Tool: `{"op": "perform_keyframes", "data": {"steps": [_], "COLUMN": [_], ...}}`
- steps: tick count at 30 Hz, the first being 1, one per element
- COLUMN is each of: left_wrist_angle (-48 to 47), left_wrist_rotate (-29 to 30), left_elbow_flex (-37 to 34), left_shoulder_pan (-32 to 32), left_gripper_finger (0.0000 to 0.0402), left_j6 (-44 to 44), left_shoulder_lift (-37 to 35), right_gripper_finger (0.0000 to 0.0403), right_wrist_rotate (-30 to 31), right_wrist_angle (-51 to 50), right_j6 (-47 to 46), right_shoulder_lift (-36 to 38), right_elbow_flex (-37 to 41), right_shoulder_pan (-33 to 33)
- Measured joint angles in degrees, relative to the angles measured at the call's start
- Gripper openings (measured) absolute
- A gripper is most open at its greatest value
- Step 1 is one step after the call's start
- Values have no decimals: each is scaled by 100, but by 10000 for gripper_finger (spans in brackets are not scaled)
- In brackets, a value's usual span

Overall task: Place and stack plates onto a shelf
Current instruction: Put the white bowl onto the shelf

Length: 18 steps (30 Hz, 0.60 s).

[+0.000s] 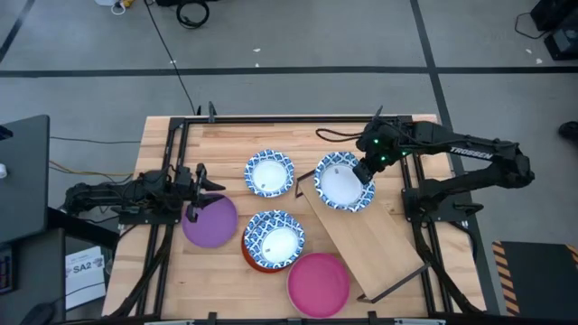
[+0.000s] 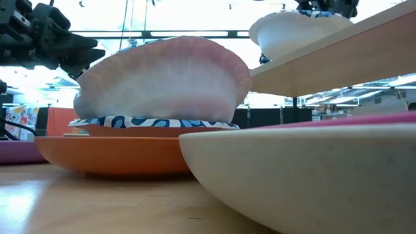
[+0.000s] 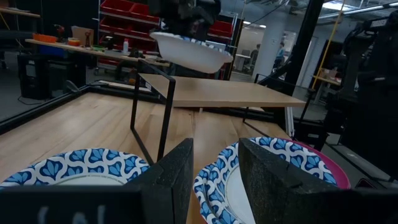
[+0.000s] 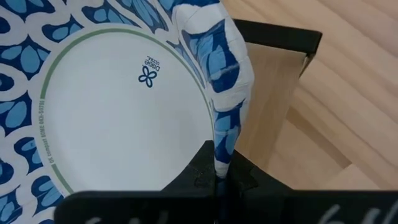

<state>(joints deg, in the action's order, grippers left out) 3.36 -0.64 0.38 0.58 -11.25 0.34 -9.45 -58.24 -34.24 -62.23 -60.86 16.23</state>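
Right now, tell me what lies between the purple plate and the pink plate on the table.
In the high view, between the purple plate and the pink plate sits a blue-and-white plate stacked on the orange-red plate.

I see paper plates (image 4: 118,124) with a matt, faintly crinkled rim, a smooth pale wood shelf (image 1: 366,236) on thin black metal legs, and a planked wood table (image 1: 226,144) with soft sheen.

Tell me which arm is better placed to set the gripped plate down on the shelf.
Right. The right gripper is shut on the rim of a blue-and-white plate, held over the shelf end. The left gripper is open beside the purple plate, away from the shelf.
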Motion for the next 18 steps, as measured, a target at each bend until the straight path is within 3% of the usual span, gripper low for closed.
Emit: {"op": "perform_keyframes", "data": {"steps": [18], "left_wrist_angle": [-9], "left_wrist_rotate": [0], "left_elbow_flex": [0], "left_shoulder_pan": [0], "left_gripper_finger": [133], "left_j6": [0], "left_shoulder_lift": [2], "right_gripper_finger": [18], "right_wrist_rotate": [101], "right_wrist_angle": [18], "right_j6": [81], "right_shoulder_lift": [-469], "right_elbow_flex": [0], "right_shoulder_pan": [0]}}
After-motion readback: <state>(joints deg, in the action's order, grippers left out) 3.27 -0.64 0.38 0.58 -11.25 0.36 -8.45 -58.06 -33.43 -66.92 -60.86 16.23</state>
